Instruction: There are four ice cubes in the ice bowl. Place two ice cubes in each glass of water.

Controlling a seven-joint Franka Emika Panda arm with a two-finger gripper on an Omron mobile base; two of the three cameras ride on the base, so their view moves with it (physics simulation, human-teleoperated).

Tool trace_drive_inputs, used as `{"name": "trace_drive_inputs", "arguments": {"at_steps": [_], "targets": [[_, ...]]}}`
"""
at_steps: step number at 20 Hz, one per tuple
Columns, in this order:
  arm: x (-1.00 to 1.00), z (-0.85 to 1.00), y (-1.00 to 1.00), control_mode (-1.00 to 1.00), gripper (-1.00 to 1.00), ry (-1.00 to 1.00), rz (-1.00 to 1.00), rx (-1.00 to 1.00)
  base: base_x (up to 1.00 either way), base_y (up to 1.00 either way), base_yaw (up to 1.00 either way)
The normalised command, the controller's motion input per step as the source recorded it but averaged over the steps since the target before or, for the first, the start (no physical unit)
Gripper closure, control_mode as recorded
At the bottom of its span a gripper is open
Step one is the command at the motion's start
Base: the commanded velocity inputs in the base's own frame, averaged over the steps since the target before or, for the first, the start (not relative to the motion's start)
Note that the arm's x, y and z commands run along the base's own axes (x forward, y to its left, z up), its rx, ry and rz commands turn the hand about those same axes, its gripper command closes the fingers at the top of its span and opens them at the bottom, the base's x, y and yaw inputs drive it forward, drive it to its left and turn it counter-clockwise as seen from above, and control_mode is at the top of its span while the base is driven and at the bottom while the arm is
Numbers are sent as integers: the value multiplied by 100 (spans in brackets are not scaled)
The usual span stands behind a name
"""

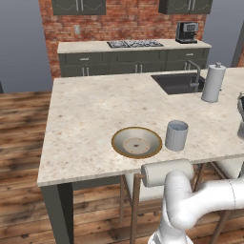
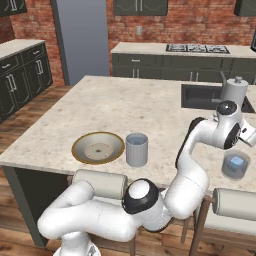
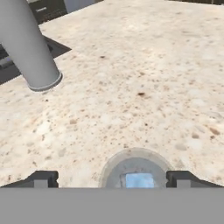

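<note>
A: Report the end effector [image 3: 112,179] status.

B: Jaws are spread wide and hold nothing. In the hand view the two dark fingertips [image 3: 43,178] stand far apart at the bottom edge, one on each side of a tumbler rim.

A: Which tumbler?

B: The right-hand glass of water [image 2: 235,165], near the front edge of the table [image 1: 95,109]. The hand looks into it at a slant. One ice cube [image 3: 139,180] shows as a pale blue square inside the rim, directly between the fingertips and below them. Whether a second cube lies in that glass cannot be told.

A: Position of the other glass of water?

B: The left-hand glass of water [image 1: 176,136] stands upright just beside the ice bowl [image 1: 137,142], on the bowl's right, not touching it. Its contents cannot be told from these views.

A: Condition of the ice bowl?

B: It sits on the table near the front edge, well apart from the end effector. Its pale inside shows only a small dark mark at the centre; no blue cube can be made out in it.

A: Other items near the hand?

B: A tall white cylinder with a knob [image 1: 213,83] stands beside the sink [image 1: 178,82], behind the right-hand glass of water.
</note>
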Motion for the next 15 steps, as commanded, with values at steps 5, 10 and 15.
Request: {"name": "trace_drive_inputs", "arguments": {"at_steps": [5, 10, 15], "targets": [[-34, 30, 100, -100, -100, 0, 22, 1, 0, 0, 0], [-59, 0, 100, -100, -100, 0, 22, 0, 0, 0, 0], [-42, 0, 100, -100, -100, -1, 14, 0, 0, 0, 0]]}}
